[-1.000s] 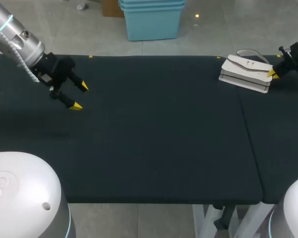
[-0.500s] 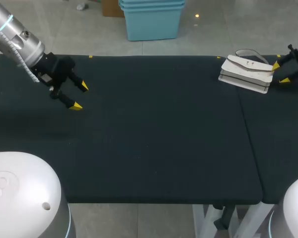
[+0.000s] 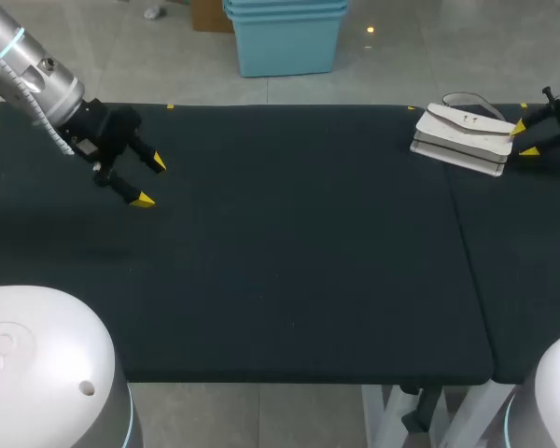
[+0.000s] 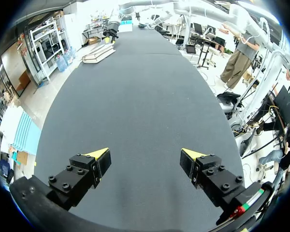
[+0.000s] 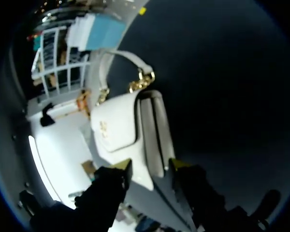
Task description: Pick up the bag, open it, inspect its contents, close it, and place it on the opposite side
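A white handbag point(image 3: 462, 135) with a gold clasp and a strap lies flat at the far right of the black table point(image 3: 289, 243). My right gripper point(image 3: 524, 138) sits at the bag's right end, open. In the right wrist view the bag point(image 5: 121, 125) lies just ahead of the right gripper point(image 5: 150, 166), with its near corner reaching in between the yellow tips. My left gripper point(image 3: 150, 181) hovers open and empty over the table's far left. In the left wrist view the left gripper point(image 4: 145, 154) has only bare cloth ahead of it, and the bag point(image 4: 99, 52) is far across the table.
A seam point(image 3: 467, 252) runs front to back where two black table tops join, passing under the bag. The table's front edge point(image 3: 308, 381) is near the robot's white base.
My right gripper was shut against the bag's right end; its fingers have spread apart and it has drawn slightly to the right. The left arm and the bag have not moved.
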Controlling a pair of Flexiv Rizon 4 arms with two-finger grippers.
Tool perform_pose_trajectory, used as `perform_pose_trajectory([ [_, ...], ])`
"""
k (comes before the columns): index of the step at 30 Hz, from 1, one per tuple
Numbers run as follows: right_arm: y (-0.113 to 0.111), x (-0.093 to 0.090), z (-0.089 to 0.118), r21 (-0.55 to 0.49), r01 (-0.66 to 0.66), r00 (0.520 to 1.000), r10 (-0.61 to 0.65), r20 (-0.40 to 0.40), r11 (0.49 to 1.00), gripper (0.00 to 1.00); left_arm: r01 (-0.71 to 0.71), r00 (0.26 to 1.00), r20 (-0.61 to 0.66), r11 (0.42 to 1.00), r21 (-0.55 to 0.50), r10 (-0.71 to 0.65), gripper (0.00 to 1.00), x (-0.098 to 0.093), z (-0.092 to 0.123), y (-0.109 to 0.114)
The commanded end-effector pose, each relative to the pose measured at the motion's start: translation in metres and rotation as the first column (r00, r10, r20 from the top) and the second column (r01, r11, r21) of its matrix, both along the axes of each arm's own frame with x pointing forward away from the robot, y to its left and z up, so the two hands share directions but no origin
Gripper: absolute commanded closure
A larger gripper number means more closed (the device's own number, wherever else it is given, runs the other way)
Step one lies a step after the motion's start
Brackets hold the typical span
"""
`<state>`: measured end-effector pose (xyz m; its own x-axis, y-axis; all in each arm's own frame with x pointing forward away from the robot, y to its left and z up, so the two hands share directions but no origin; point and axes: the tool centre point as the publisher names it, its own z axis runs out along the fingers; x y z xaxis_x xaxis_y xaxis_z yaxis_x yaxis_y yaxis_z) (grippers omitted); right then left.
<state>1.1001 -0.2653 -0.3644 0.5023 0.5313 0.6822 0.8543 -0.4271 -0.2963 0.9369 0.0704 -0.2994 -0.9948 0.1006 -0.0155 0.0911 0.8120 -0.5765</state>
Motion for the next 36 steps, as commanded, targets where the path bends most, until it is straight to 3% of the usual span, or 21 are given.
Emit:
perform_pose_trajectory([
  [1, 0.003, -0.002, 0.001, -0.019, 0.039, 0.999, -0.039, 0.012, 0.999, 0.55, 0.000, 1.000, 0.001, 1.000, -0.003, 0.000, 0.00, 0.000, -0.001, 0.000],
  [8, 0.009, 0.002, -0.001, 0.002, 0.067, 0.997, -0.067, 0.028, 0.998, 0.55, 0.000, 1.000, 0.001, 1.000, -0.003, 0.000, 0.00, 0.000, -0.001, 0.000],
  [18, 0.019, 0.003, -0.004, 0.013, 0.073, 0.997, -0.073, 0.028, 0.997, 0.64, 0.000, 1.000, 0.001, 1.000, -0.003, 0.000, 0.00, 0.000, -0.001, 0.000],
  [21, 0.021, 0.004, -0.001, 0.020, 0.077, 0.996, -0.078, 0.037, 0.997, 0.78, 0.000, 1.000, 0.001, 1.000, -0.003, 0.000, 0.00, 0.000, -0.001, 0.000],
  [23, 0.023, 0.003, 0.000, 0.019, 0.071, 0.997, -0.072, 0.041, 0.997, 1.00, 0.000, 1.000, 0.001, 1.000, -0.003, 0.000, 0.00, 0.000, -0.001, 0.000],
  [36, 0.044, -0.006, -0.002, 0.082, -0.082, 0.996, 0.078, 0.041, 0.993, 1.00, 0.000, 1.000, 0.001, 1.000, -0.003, 0.000, 0.00, 0.000, -0.001, 0.000],
])
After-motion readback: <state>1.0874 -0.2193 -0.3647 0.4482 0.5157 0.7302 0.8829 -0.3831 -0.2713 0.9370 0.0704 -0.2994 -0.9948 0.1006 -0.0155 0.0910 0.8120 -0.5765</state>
